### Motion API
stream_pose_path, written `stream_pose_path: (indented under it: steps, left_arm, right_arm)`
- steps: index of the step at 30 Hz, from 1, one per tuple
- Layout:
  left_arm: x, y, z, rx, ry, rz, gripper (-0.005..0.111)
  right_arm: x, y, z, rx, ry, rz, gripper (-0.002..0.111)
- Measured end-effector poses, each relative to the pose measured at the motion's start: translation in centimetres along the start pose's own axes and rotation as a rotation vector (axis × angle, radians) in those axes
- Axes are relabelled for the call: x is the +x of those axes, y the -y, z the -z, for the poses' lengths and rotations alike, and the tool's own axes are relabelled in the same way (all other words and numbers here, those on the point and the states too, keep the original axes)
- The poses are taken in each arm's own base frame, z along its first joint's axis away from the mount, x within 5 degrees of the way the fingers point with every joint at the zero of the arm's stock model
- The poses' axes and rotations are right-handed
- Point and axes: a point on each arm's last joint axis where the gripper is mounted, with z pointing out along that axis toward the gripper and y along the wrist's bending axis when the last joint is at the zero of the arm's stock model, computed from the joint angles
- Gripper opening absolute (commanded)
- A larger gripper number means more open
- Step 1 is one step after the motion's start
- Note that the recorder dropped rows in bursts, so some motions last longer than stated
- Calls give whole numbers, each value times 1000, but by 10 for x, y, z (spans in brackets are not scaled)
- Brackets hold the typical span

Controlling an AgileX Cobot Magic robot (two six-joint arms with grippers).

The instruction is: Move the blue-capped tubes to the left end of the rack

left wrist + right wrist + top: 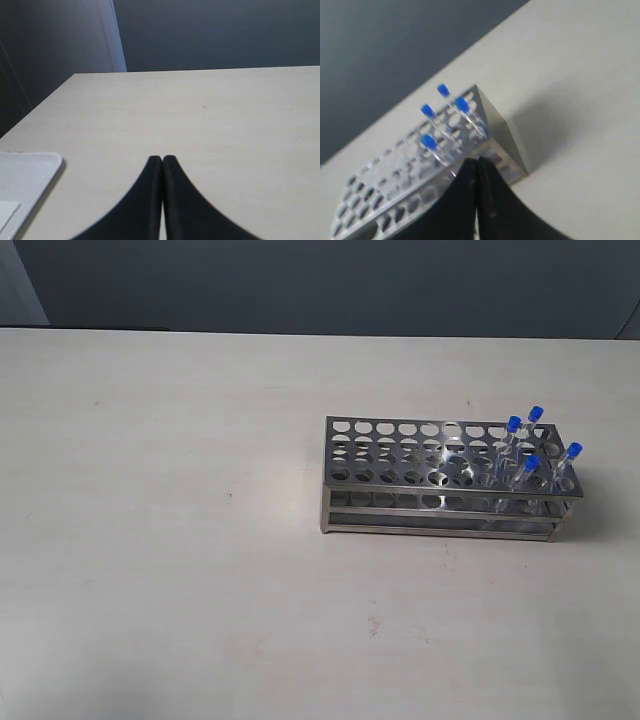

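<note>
Exterior view: blue-capped tubes [531, 463] (four) in rack [430, 524]

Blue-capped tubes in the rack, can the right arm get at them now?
Probably yes: the blue-capped tubes stand uncovered at the rack's right end, nothing between them and the right gripper, though its shut jaws must open first.

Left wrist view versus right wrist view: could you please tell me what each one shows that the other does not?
Only the left wrist view shows the left gripper, jaws shut, and the corner of a white tray on the table; no rack appears there. Only the right wrist view shows the right gripper, jaws shut, the rack, and four blue-capped tubes clustered at the rack's end nearest that gripper. Both share the pale table and a dark wall behind it.
</note>
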Motion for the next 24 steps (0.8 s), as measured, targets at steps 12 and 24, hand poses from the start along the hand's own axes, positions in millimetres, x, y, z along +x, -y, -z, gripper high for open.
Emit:
stream_pose_path:
  steps: [12, 24]
  left_arm:
    - [0, 0, 0, 0, 0, 0, 0]
    - [0, 0, 0, 0, 0, 0, 0]
  right_arm:
    - [-28, -1, 4, -118, 290, -664, -1]
    - [-35, 0, 7, -123, 377, -642, -1]
